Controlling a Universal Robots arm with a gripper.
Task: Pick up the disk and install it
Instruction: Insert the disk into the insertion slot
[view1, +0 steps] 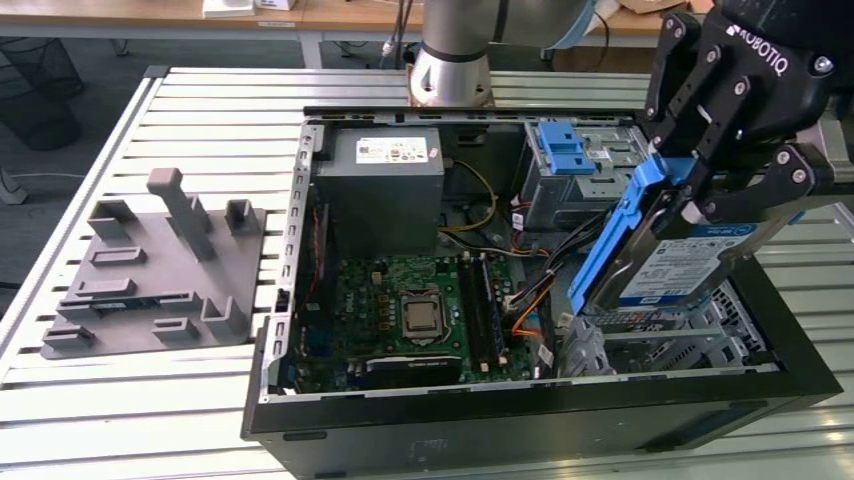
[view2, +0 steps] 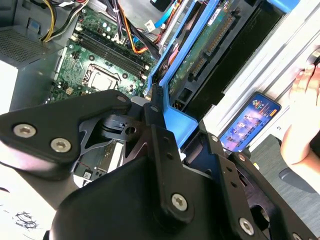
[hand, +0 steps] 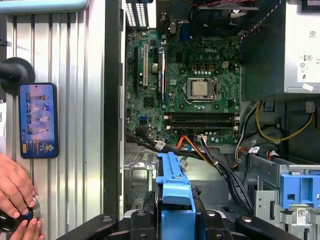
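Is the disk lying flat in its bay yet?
No: in the exterior view the gripper holds the disk steeply tilted, its upper end standing above the case.

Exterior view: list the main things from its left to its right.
From the left: grey fixture block → motherboard → the disk, tilted and gripped by the claw.

1. Exterior view: the picture's edge cuts the gripper (view1: 738, 200), which covers the upper end of the disk (view1: 674, 270).
2. Exterior view: the disk hides part of the metal bay (view1: 694, 335) under it.
3. First wrist view: the picture's edge cuts a hand (hand: 15, 197); the dark object (hand: 12, 218) under it cannot be identified.
4. First wrist view: the screen content of the phone (hand: 38, 120) is too small to tell.
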